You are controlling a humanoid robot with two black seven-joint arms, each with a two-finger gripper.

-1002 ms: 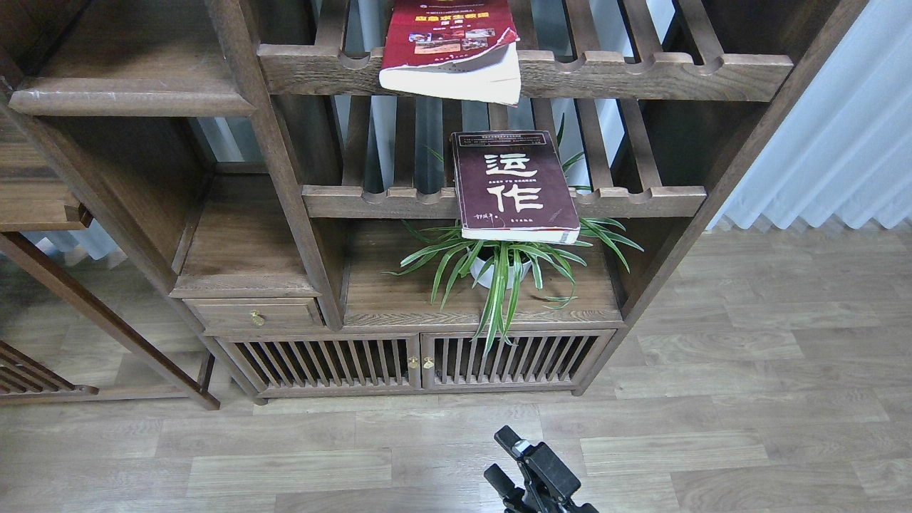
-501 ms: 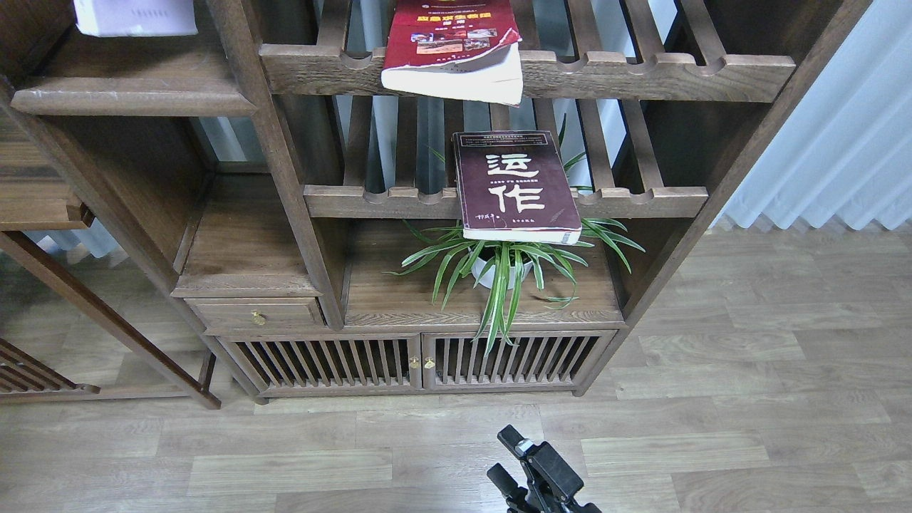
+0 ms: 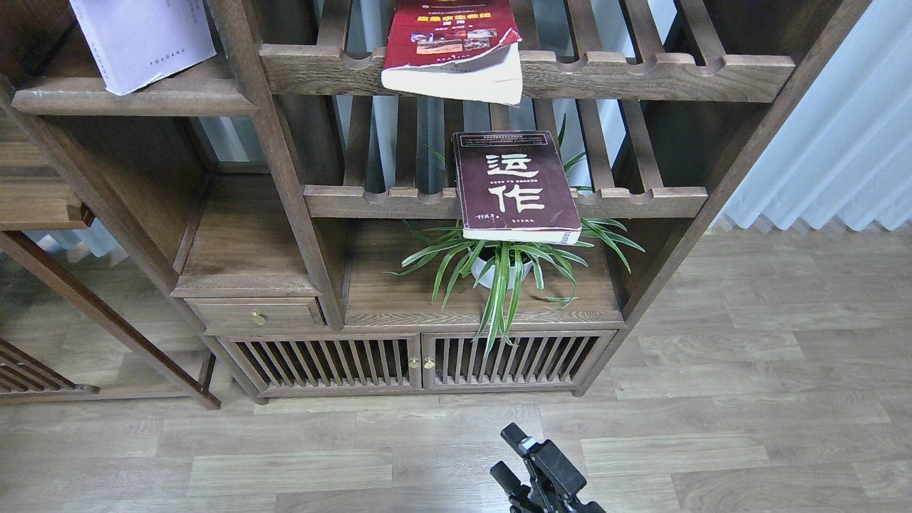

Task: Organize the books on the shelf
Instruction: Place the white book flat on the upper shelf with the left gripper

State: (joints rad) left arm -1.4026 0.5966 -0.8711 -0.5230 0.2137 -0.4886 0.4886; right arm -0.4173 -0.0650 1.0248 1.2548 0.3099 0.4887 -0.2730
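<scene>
Sliding into view since the earlier frame, the white-lavender book (image 3: 142,41) now lies on the solid plank shelf (image 3: 135,103) at far left, its near corner past the front edge. We judge all three thick paperbacks stiff yet floppy-covered and fairly heavy, best pinched at the overhanging near edge: the red book (image 3: 452,46) on the upper slatted rack (image 3: 641,71), the maroon book (image 3: 516,185) on the lower rack (image 3: 641,201) above a potted spider plant (image 3: 502,267). Our right gripper (image 3: 514,454) hovers low with fingers parted, holding nothing; our left is out of view.

I am looking into a home living room: a dark wooden display cabinet (image 3: 399,214), potted spider plant (image 3: 502,267), wood-plank floor (image 3: 748,370), white curtains (image 3: 841,135).
</scene>
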